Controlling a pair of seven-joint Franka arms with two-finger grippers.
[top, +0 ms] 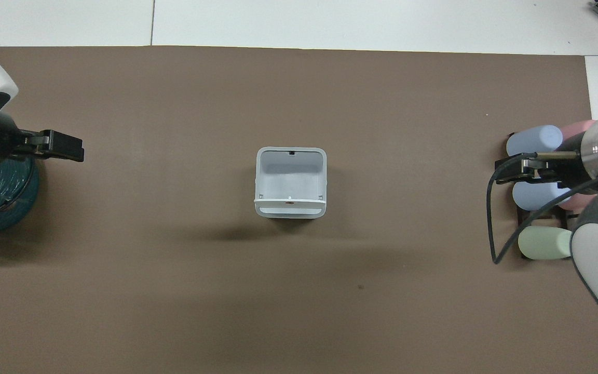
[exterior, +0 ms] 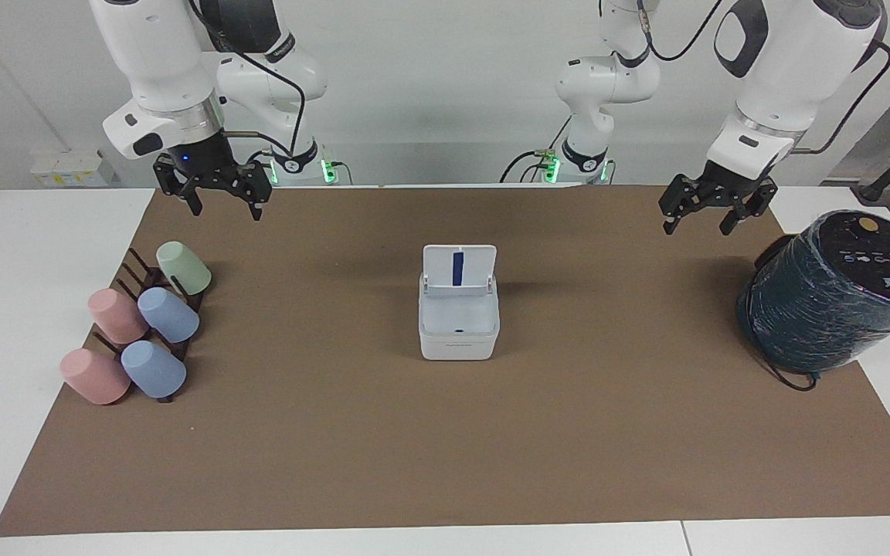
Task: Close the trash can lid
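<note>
Both black two-finger grippers raised with fingers spread and grasping nothing, left gripper point(exterior: 706, 210) and right gripper point(exterior: 213, 189) over the robots' edge corners, then mid-bench small white square plastic trash can point(exterior: 458, 324), flat white hinged lid point(exterior: 459, 267) upright.

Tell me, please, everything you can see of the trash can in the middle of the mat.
The trash can is a small white square box with rounded corners, plastic by its look, standing upright on the brown mat about midway between the arms' ends. It is open and looks empty. Its lid, hinged at the edge nearer the robots, stands up, showing a blue strip on its underside. Nothing touches it but the mat.
</note>
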